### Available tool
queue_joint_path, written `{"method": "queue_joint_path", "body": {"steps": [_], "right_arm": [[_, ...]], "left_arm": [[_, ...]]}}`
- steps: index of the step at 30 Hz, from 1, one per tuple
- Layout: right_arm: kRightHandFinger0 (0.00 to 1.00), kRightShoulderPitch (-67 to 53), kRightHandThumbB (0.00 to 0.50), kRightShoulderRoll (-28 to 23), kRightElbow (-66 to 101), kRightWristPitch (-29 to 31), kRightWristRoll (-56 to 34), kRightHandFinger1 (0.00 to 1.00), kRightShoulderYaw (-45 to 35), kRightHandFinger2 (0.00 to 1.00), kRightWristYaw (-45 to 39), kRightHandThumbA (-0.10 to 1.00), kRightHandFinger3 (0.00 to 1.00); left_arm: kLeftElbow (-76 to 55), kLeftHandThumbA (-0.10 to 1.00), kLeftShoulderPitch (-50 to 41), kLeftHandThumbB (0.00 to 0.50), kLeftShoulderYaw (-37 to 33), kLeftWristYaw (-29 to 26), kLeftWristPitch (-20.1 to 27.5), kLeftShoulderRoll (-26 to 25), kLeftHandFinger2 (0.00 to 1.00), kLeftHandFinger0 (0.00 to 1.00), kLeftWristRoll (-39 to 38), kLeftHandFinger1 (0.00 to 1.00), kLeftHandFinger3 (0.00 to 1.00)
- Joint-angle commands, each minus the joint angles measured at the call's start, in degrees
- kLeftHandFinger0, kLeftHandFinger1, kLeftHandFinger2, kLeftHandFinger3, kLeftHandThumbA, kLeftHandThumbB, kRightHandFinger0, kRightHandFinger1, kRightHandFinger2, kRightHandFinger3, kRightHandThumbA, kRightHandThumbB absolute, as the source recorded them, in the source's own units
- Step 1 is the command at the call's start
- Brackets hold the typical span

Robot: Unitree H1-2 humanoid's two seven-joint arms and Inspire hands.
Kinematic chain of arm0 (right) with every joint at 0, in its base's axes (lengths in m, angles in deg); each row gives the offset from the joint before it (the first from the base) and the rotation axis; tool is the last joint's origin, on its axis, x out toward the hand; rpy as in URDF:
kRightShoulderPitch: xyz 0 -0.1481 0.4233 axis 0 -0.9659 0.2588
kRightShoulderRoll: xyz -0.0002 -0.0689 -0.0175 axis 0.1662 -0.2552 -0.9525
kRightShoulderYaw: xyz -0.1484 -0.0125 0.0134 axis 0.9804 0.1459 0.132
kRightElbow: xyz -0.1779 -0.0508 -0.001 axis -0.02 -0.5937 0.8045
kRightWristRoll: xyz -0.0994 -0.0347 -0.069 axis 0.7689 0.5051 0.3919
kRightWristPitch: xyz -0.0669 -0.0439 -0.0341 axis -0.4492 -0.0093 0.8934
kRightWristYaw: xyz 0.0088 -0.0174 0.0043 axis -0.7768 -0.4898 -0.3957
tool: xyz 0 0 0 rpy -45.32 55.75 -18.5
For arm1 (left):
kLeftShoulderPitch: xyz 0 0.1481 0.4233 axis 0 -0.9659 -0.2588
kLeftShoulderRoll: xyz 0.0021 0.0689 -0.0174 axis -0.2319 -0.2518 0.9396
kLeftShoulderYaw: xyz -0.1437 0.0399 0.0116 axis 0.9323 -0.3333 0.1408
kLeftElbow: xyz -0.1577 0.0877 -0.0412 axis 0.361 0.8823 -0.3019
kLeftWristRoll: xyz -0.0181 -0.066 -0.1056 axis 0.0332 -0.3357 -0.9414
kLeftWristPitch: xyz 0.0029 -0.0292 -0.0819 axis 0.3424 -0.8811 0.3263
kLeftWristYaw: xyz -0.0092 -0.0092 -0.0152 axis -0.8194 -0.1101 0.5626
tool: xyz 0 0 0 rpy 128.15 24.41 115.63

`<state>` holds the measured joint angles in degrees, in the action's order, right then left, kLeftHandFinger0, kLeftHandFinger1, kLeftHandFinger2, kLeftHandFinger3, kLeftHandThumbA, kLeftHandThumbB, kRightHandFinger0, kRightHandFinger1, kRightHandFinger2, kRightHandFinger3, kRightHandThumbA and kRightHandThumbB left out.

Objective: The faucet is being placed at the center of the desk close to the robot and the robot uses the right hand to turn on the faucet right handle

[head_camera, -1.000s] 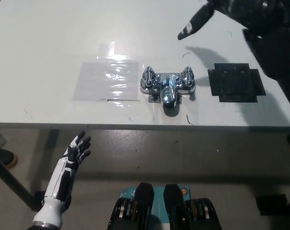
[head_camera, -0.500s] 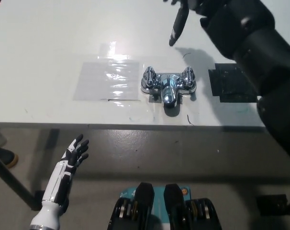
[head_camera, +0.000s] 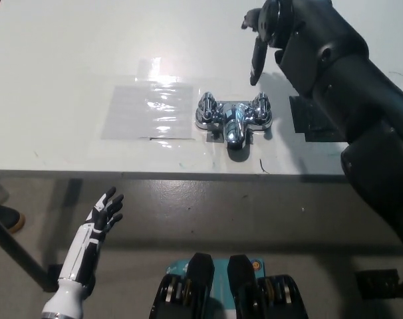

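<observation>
A chrome faucet (head_camera: 233, 118) stands near the front edge of the white desk (head_camera: 68, 73), with a handle at each end and its spout towards me. Its right handle (head_camera: 261, 107) is the one at picture right. My black right hand (head_camera: 263, 33) hangs above and just behind that handle, fingers apart and pointing down, one fingertip ending a little short of it. It holds nothing. My white left hand (head_camera: 105, 211) rests open below the desk's front edge at the lower left.
A clear plastic sheet (head_camera: 148, 110) lies taped on the desk left of the faucet. A dark square pad (head_camera: 314, 118) lies right of it, partly under my right forearm (head_camera: 348, 100). Floor shows below the desk edge.
My right arm has swung in from the far right, and the hand has come down towards the faucet's right handle. The left hand has hardly moved.
</observation>
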<state>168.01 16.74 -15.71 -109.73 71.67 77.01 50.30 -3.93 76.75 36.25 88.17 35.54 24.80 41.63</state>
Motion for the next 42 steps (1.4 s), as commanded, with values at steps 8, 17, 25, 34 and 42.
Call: {"method": "queue_joint_path", "body": {"steps": [8,17,25,34,42], "right_arm": [[1.0,-0.09,0.285,1.2,-1.82,3.12,1.18,1.0,-1.05,1.0,2.87,1.0,1.0],[1.0,-1.54,0.265,1.12,-2.23,4.94,-0.22,1.0,-3.6,1.0,2.22,1.0,1.0],[1.0,-2.01,0.282,1.65,-2.84,4.29,0.66,1.0,-4.29,1.0,1.99,1.0,1.0],[1.0,-2.63,0.335,1.98,-3.68,2.63,3.66,1.0,-1.66,1.0,3.78,1.0,1.0],[1.0,-3.16,0.319,1.9,-4.14,1.46,3.6,1.0,-1.88,1.0,4.61,1.0,1.0]], "left_arm": [[-2.0,0.98,0.15,0.215,0.14,0.25,1.61,-0.53,1.0,1.0,-0.2,1.0,1.0],[-2.18,0.97,0.49,0.213,0.23,0.3,1.18,-0.64,1.0,1.0,-0.26,1.0,1.0],[-2.41,0.99,0.6,0.225,0.23,0.19,1.09,-0.75,1.0,1.0,0.03,1.0,1.0],[-2.49,0.99,0.97,0.229,0.37,0.29,0.85,-0.89,1.0,1.0,-0.23,1.0,1.0],[-2.85,0.98,1.13,0.215,0.48,0.55,0.48,-1.03,1.0,1.0,-0.78,1.0,1.0]]}}
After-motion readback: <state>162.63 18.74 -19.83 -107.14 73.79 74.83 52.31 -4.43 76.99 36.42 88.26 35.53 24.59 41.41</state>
